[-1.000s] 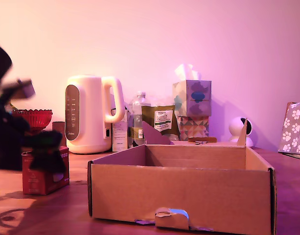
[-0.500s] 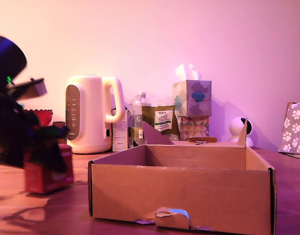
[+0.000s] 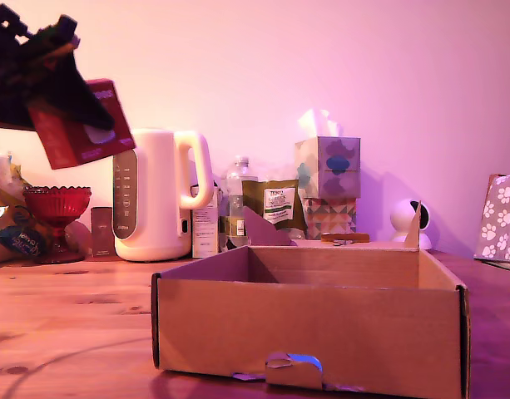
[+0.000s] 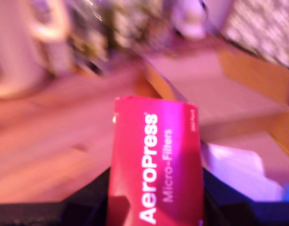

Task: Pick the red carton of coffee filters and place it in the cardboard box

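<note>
Exterior view | hand [image 3: 59,87] grips red carton [image 3: 81,123] aloft, tilted | clear of cardboard box [image 3: 309,328] rim

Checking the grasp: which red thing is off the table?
The red carton of coffee filters, tilted in the gripper; the red goblet stands by the kettle.
</note>
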You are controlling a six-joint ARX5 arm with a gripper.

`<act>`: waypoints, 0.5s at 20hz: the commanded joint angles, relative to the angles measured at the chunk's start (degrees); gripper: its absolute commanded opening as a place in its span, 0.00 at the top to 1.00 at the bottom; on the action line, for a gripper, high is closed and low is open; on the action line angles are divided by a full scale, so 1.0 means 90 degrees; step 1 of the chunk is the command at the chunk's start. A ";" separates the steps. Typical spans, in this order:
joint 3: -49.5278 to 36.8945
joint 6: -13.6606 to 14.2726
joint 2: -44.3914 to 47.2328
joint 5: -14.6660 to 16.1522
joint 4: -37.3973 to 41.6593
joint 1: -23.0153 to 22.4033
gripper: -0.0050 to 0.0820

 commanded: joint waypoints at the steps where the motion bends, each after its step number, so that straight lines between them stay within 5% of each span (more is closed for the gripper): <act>1: -0.0051 -0.0126 0.0185 0.0080 0.0240 -0.0194 0.76; 10: 0.0160 -0.0527 0.1953 0.0000 0.2662 -0.1722 0.76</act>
